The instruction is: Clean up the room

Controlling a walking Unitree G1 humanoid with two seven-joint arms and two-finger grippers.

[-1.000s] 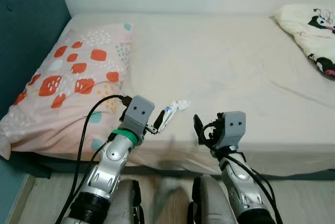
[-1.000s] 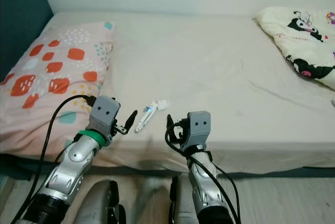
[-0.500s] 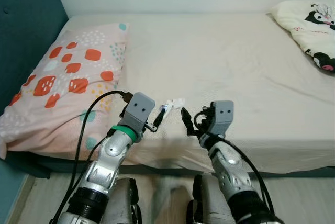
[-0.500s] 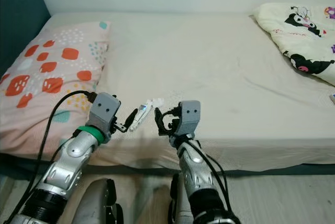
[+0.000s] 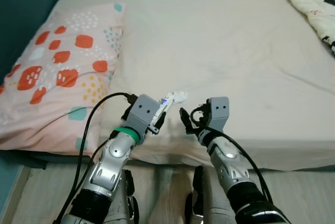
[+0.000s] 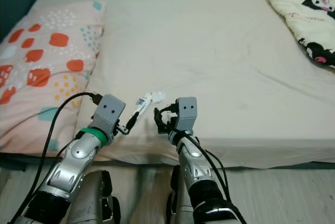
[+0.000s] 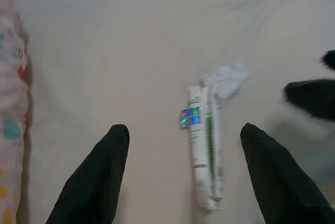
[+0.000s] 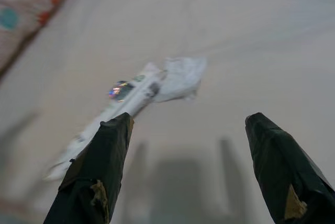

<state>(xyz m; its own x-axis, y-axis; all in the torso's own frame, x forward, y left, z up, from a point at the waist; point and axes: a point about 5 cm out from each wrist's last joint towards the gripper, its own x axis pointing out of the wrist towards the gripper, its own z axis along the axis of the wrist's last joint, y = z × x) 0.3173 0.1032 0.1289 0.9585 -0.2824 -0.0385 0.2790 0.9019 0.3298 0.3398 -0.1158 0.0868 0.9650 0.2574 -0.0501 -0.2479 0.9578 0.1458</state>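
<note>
A white wrapper (image 5: pixel 170 101) with green print and a shiny sticker lies on the cream bed sheet (image 5: pixel 235 51), near the front edge, its far end crumpled. My left gripper (image 5: pixel 157 123) is at the wrapper's near end. In the left wrist view it stands open (image 7: pixel 184 130), and the wrapper (image 7: pixel 205 150) lies between the two fingers (image 7: pixel 99 171). My right gripper (image 5: pixel 186 118) is close on the wrapper's right side, also open (image 8: pixel 189 119). The right wrist view has the wrapper (image 8: pixel 141 90) ahead, towards one finger.
A pink pillow (image 5: pixel 57 77) with red and orange spots lies on the bed's left part. A cream blanket (image 6: pixel 309 20) with cartoon print sits at the far right. A dark teal wall (image 5: pixel 21 4) is on the left. Wooden floor (image 5: pixel 167 182) lies below the bed edge.
The camera has moved in and tilted down over the bed. My right gripper has swung left, close to the wrapper. My left gripper has stayed at its near end.
</note>
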